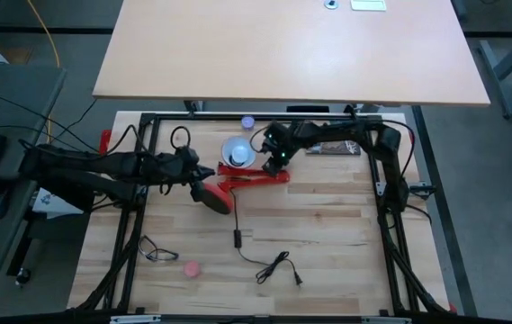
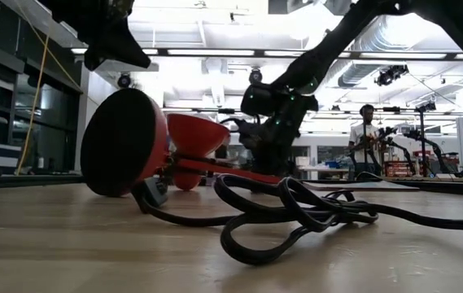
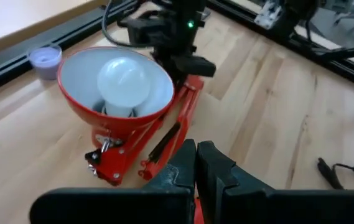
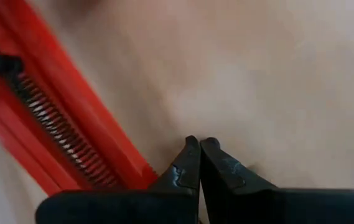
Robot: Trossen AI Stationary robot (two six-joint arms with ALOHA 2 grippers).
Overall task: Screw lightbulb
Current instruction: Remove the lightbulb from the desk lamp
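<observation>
Lightbulb (image 3: 124, 82) sits inside the red lamp's shade (image 3: 155, 109) near the bench's (image 1: 327, 243) far edge; left pincer (image 3: 195, 163) and right pincer (image 4: 200, 158) both clamped tight, holding nothing.

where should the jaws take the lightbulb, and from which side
Grip the lightbulb on its round frosted globe, coming straight in through the open mouth of the red lamp's shade. Its base sits deep in the shade, whose wall rings it, so the mouth looks like the only free approach.

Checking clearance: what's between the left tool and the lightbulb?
In the left wrist view, the red lamp arm and shade rim lie between the shut left tool and the lightbulb.
</observation>
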